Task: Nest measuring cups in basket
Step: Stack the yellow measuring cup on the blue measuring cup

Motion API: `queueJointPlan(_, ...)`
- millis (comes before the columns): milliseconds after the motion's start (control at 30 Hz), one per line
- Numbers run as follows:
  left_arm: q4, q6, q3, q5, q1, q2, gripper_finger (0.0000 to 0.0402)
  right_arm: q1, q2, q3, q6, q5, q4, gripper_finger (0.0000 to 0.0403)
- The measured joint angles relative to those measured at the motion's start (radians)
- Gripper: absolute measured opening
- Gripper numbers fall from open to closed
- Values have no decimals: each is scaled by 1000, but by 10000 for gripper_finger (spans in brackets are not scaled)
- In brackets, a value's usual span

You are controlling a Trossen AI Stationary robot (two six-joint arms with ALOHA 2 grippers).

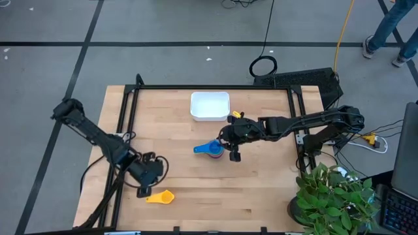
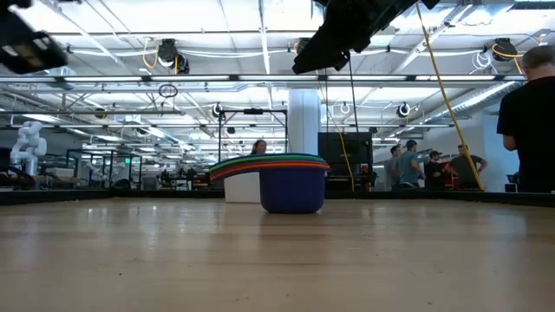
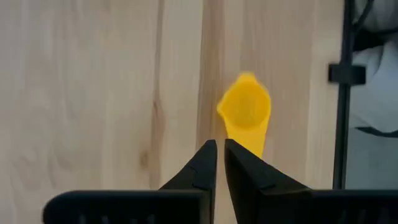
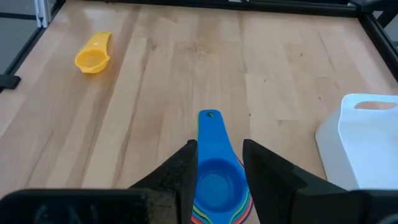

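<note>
A nested stack of measuring cups (image 1: 212,149) stands on its base at mid-table. A blue cup is on top (image 4: 216,180), and green, red and orange rims show above the dark blue body (image 2: 292,186). My right gripper (image 4: 217,146) is open and hangs above the stack (image 2: 334,43), with a finger on either side of the blue handle and touching nothing. The yellow cup (image 1: 161,196) lies apart near the table's near edge. My left gripper (image 3: 219,146) is shut and raised just behind the yellow cup (image 3: 245,112). The white basket (image 1: 209,106) stands by the far edge.
A dark frame rail (image 1: 215,87) runs along the table's far edge and down its sides. A potted plant (image 1: 333,196) stands at the near right corner. Bare wood (image 1: 261,189) lies between the stack and the near edge. People stand in the room beyond (image 2: 529,121).
</note>
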Motion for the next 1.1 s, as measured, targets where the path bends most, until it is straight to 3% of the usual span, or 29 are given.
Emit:
queueJointPlan(200,22,-130,-46,10,-46,58,98,0,0,0,0,0,1,118)
queueJointPlan(533,156,-151,-64,54,-140,223,281,0,0,0,8,0,1,118)
queueJointPlan(667,194,-176,-64,54,-165,267,332,0,0,0,11,0,2,118)
queueJointPlan(867,228,-259,-64,53,-192,314,342,0,0,0,19,0,5,118)
queueJointPlan(1100,222,-267,-55,100,-192,408,283,-1,0,0,27,0,11,118)
